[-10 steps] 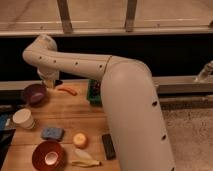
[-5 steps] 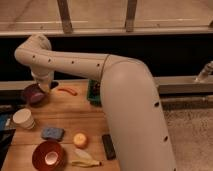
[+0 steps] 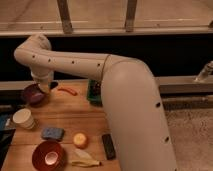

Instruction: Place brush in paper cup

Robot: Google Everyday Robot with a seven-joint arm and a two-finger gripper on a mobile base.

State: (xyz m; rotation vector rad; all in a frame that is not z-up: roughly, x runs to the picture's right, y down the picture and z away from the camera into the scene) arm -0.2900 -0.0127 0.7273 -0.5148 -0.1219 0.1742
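The paper cup [image 3: 23, 119] stands upright at the table's left edge, off-white with a pale inside. My gripper [image 3: 43, 86] hangs at the end of the white arm, over the right rim of the purple bowl [image 3: 33, 94], well behind the cup. A small dark shape [image 3: 53, 84] sticks out just right of the gripper; I cannot tell whether it is the brush. No other part of the brush shows.
On the wooden table [image 3: 75, 115]: an orange-red piece [image 3: 67, 91], a green object [image 3: 94, 92] by the arm, a blue sponge [image 3: 52, 133], an orange fruit [image 3: 80, 140], a red bowl [image 3: 47, 156], a yellow peel [image 3: 85, 162], a flat black bar [image 3: 108, 146].
The gripper has moved a little to the left, from above the table's back edge to over the purple bowl's rim.
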